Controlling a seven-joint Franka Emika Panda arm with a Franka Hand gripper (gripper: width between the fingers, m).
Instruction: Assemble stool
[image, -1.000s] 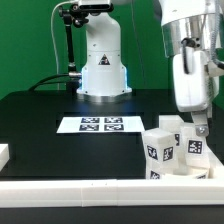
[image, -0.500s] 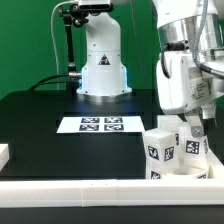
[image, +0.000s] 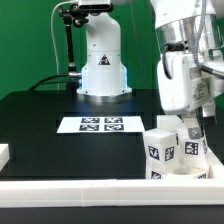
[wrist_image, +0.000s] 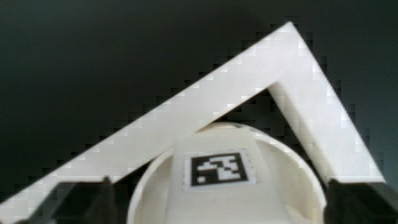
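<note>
Pincer (image: 205, 128) — spread — hangs by tagged stool legs (image: 160, 152).

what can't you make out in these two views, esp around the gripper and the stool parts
- Gripper, exterior view: only one fingertip shows plainly, in front of a leg, so how wide it is open is unclear.
- Gripper, wrist view: only dark, blurred finger edges at the picture's corners.
- Seat disc, wrist view: cut off by the picture edge.
- Stool parts, exterior view: packed in the corner against the border rail, so their count is unclear.
</note>
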